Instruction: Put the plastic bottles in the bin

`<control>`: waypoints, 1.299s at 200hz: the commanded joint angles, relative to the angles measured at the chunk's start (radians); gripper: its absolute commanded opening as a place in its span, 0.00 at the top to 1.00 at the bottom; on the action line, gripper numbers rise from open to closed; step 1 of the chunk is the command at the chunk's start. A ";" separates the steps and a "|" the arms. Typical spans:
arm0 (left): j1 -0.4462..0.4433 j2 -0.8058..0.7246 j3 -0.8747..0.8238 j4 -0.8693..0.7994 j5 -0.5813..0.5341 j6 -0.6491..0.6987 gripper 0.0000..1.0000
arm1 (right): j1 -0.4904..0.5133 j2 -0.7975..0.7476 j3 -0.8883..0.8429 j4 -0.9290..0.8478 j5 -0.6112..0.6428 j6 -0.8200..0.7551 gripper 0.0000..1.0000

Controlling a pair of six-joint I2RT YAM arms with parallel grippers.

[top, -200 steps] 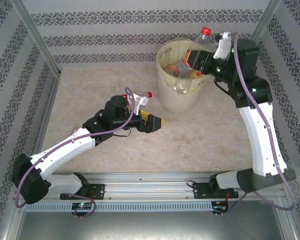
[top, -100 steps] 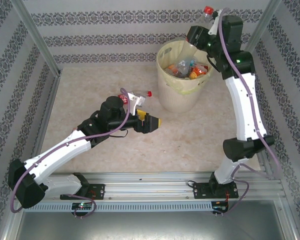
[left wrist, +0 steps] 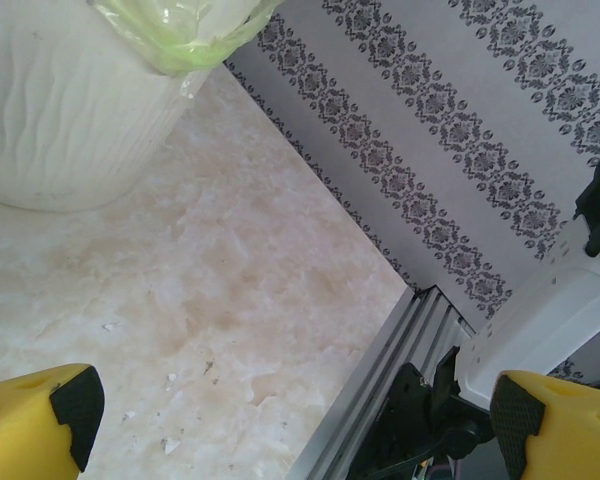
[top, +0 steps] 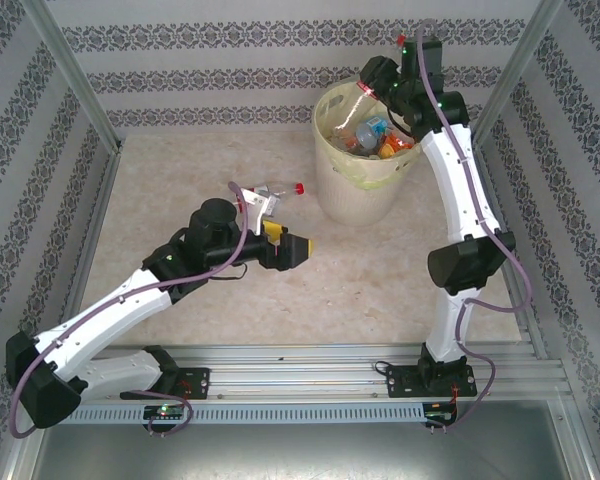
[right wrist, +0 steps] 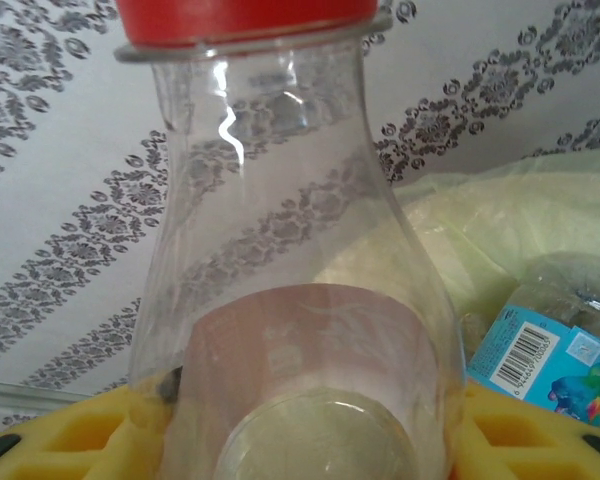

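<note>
Right wrist view: the right tool (right wrist: 300,440) clamps a clear red-capped bottle (right wrist: 290,250), held over the bin (top: 355,192) above the heaped bottles (top: 372,130). The left tool (top: 292,248) gapes wide over the tabletop (top: 180,170), its wrist partly hiding a stray bottle (top: 276,196).

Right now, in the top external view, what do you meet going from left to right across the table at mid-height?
First the left arm → the small clear plastic bottle with a red cap, lying on the table → the large round pale-yellow bin → the black elbow joint of the right arm.
</note>
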 commanded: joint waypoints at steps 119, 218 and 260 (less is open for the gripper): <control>0.032 -0.021 0.095 -0.265 -0.144 0.191 0.00 | -0.025 -0.060 -0.042 -0.096 0.077 0.025 0.08; 0.112 0.038 0.150 -0.353 -0.132 0.244 0.00 | -0.043 -0.447 -0.490 0.092 -0.139 -0.269 0.07; 0.196 0.095 0.185 -0.396 -0.090 0.304 0.00 | -0.034 -0.697 -0.762 0.121 -0.267 -0.354 0.02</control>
